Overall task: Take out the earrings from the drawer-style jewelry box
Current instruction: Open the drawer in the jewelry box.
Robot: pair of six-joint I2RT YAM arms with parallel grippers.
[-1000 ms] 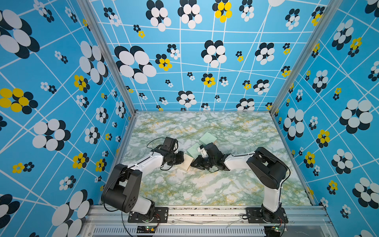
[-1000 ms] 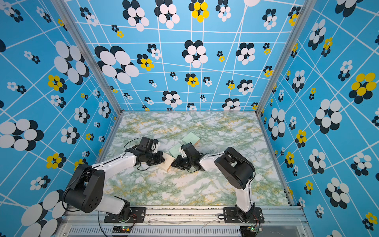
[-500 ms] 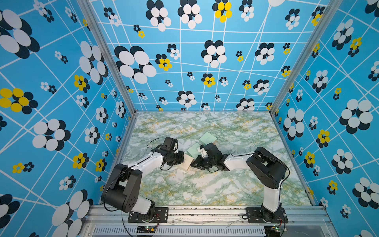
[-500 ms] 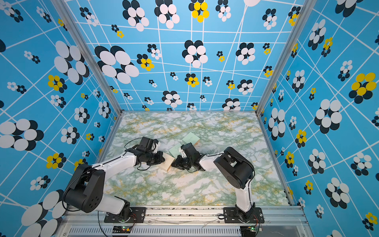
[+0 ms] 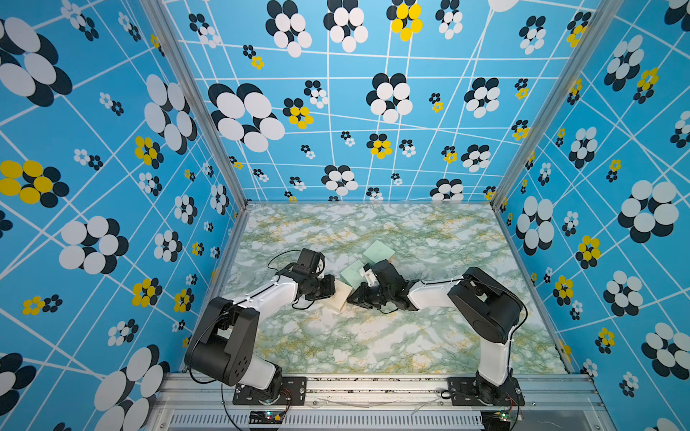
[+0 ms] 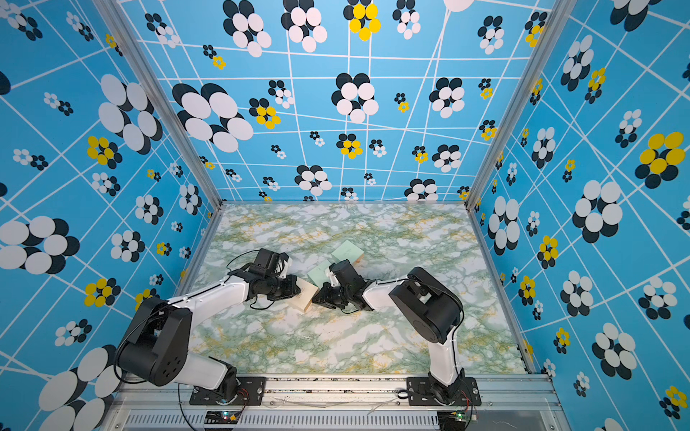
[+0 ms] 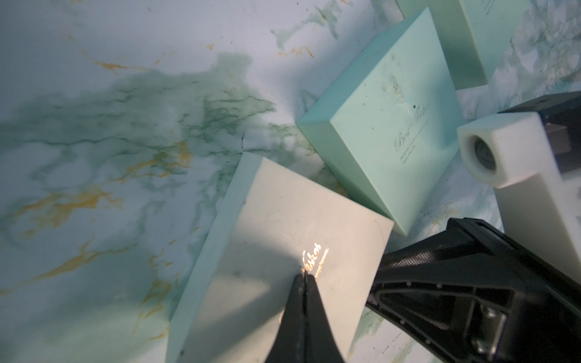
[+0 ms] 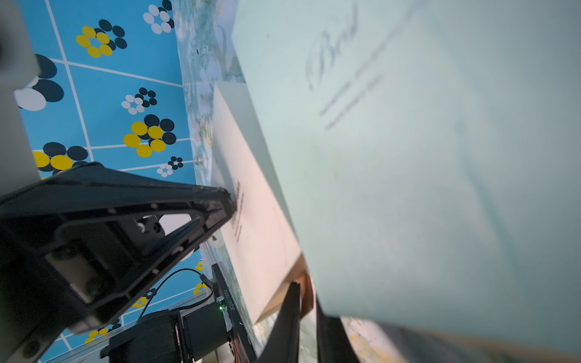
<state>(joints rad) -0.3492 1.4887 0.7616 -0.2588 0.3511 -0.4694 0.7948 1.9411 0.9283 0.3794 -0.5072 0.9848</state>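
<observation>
Left wrist view: L gripper is clenched tight w/ nothing betw. its jaws. Its tips press on top of the cream box, right by the gold lettering, lower ctr of frame. Mint box sits upper right of ctr, its near corner just beside the cream box's edge. 2nd mint box is at the top right edge, close to the first. All 3 lie flat on the marble-print table.

Right wrist view: R gripper is at bottom ctr, jaws slightly open around a small brown tab sticking out of the cream box's end. The L gripper's tip touches that box's top at mid-left of frame.

Both top views: the arms meet near frame ctr w/ the cream box betw. the 2 grippers. The mint boxes sit just above it and to the right in frame.

Earrings can't be seen in any view; the box's inside is hidden.
</observation>
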